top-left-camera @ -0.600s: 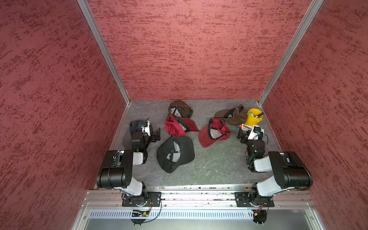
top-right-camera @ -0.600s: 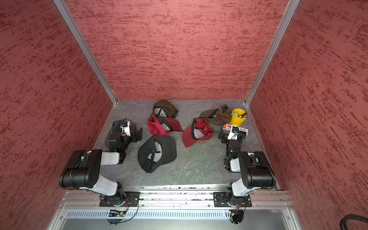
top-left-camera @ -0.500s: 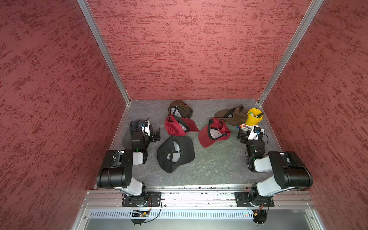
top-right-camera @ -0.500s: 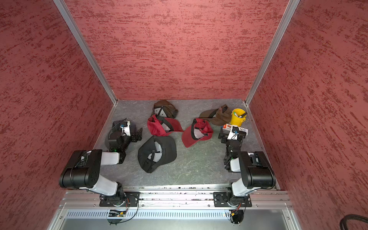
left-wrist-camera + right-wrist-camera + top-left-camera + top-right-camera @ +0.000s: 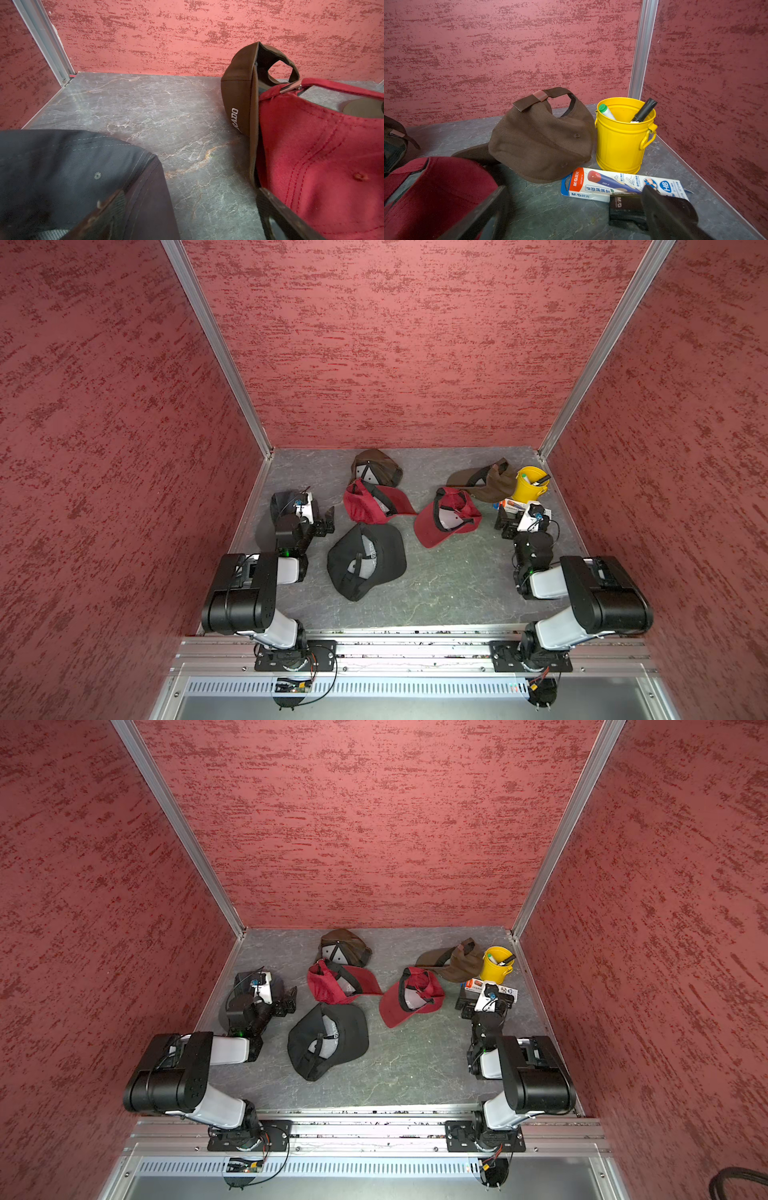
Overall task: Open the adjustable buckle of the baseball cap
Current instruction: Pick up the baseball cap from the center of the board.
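Both grippers sit low over the grey table [image 5: 440, 593], jaws spread wide and grasping nothing. The left gripper [image 5: 324, 522] lies between a dark cap [image 5: 279, 502] and a red cap [image 5: 374, 506], and the right gripper [image 5: 505, 522] between a second red cap [image 5: 446, 516] and a pencil box [image 5: 612, 182]. We note the red cap's metal buckle [image 5: 291, 87] in the left wrist view, and a black cap [image 5: 365, 560] lies untouched nearest the arm bases; we cannot tell which cap is intended.

Bright, even light from above, with soft shadows on the table [image 5: 436, 593]. Top views sharp, walls [image 5: 374, 344] bowing toward the frame edges. In wrist views the near tool fingers [image 5: 291, 218] blur.
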Robot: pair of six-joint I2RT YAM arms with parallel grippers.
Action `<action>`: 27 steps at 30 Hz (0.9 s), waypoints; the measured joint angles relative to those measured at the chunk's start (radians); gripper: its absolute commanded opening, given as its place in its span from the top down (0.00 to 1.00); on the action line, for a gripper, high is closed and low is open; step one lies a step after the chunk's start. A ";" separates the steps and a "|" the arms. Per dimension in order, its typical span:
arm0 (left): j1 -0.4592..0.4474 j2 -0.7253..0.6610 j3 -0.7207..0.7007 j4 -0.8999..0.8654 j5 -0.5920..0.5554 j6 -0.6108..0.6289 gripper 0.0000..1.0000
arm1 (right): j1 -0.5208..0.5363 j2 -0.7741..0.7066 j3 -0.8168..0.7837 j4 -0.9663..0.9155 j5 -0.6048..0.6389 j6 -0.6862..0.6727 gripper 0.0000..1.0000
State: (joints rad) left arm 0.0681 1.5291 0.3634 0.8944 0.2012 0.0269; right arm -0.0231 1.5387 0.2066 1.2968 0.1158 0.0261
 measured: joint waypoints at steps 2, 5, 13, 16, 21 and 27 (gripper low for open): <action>0.000 0.000 0.003 0.000 -0.001 -0.004 0.00 | 0.000 0.000 0.000 0.000 0.000 0.000 0.01; 0.000 0.000 0.003 -0.002 -0.001 -0.008 0.00 | 0.000 0.000 0.000 0.000 0.000 0.000 0.01; -0.001 0.000 0.003 -0.005 -0.045 -0.019 0.00 | 0.000 -0.010 0.000 -0.008 0.014 0.008 0.01; -0.002 -0.021 0.006 -0.045 -0.101 -0.037 0.00 | 0.000 -0.073 0.024 -0.098 0.047 0.023 0.01; -0.002 -0.150 0.048 -0.193 -0.159 -0.056 0.00 | 0.000 -0.194 0.156 -0.292 0.069 0.046 0.01; -0.013 -0.356 0.150 -0.420 -0.208 -0.079 0.00 | 0.000 -0.340 0.219 -0.515 0.064 0.113 0.01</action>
State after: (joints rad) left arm 0.0547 1.1728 0.5133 0.4747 -0.0063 -0.0525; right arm -0.0235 1.1992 0.4255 0.7815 0.1799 0.1387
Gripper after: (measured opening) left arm 0.996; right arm 0.987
